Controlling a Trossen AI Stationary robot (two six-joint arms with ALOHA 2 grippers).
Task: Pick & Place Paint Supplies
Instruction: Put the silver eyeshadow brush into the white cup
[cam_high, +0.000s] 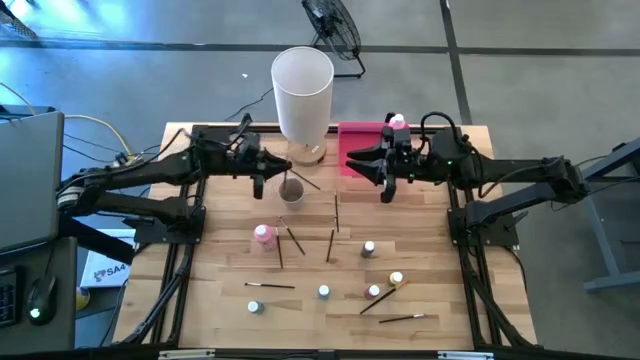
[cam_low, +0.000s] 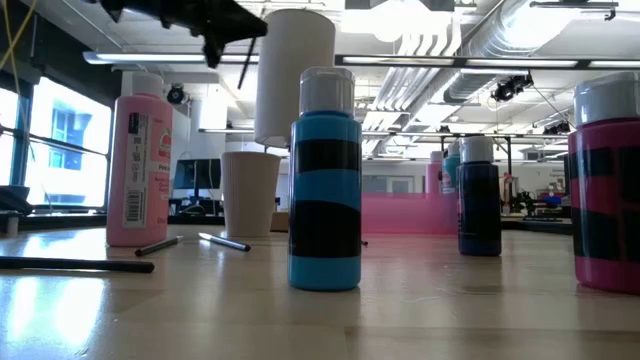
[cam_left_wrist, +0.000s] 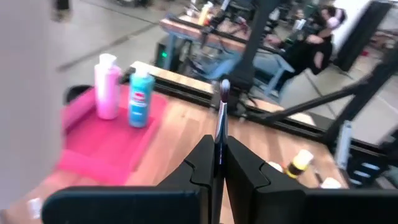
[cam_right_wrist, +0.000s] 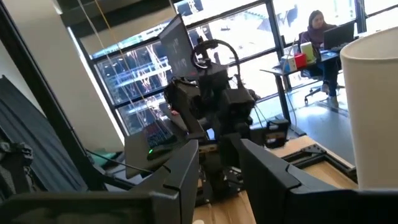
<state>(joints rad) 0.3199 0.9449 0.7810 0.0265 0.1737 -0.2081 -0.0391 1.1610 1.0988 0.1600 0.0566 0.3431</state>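
My left gripper (cam_high: 258, 178) hovers beside the small paper cup (cam_high: 291, 192), shut on a thin dark paintbrush (cam_left_wrist: 222, 106). No brush leans in the cup. My right gripper (cam_high: 386, 185) is open (cam_right_wrist: 217, 163) over the near edge of the pink tray (cam_high: 360, 140), touching nothing. A pink bottle (cam_left_wrist: 106, 84) and a teal bottle (cam_left_wrist: 140, 98) stand in the tray. On the table stand a taller pink bottle (cam_high: 263, 235) and several tiny capped bottles (cam_high: 369, 248), with several brushes (cam_high: 330, 245) lying among them. My left gripper pinches the paintbrush by its handle (cam_left_wrist: 219, 134) between the two fingers (cam_left_wrist: 245, 171). The brush stands across the fingers, bristle end (cam_left_wrist: 224, 87) up, its handle hanging down below them. It is lifted clear, hanging slantwise (cam_low: 245, 68) above the paper cup (cam_low: 250, 190).
The tall white cylinder (cam_high: 303, 85) stands at the far edge, right behind the cup and between the two arms. The near half of the table is dotted with bottles and brushes. People sit at desks in the room beyond (cam_right_wrist: 317, 37).
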